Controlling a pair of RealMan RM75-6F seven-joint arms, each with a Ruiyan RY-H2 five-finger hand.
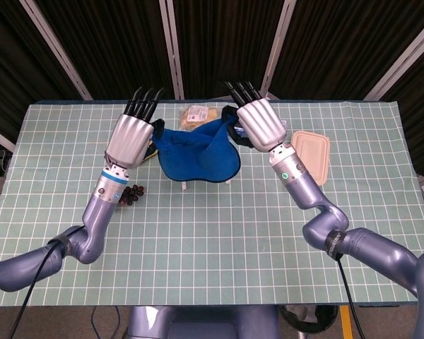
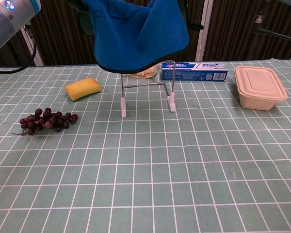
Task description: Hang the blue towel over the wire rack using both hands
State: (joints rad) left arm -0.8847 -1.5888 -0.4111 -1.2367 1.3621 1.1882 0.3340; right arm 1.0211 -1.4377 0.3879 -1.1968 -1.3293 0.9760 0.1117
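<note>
A table covered in a pale green cloth with a white grid carries everything. A wire rack stands on it at centre, towards the far side. To its left lies a yellow sponge, and nearer on the left a bunch of dark grapes. Behind the rack rest a blue toothpaste box and a small snack packet. A beige lidded container sits at far right.
</note>
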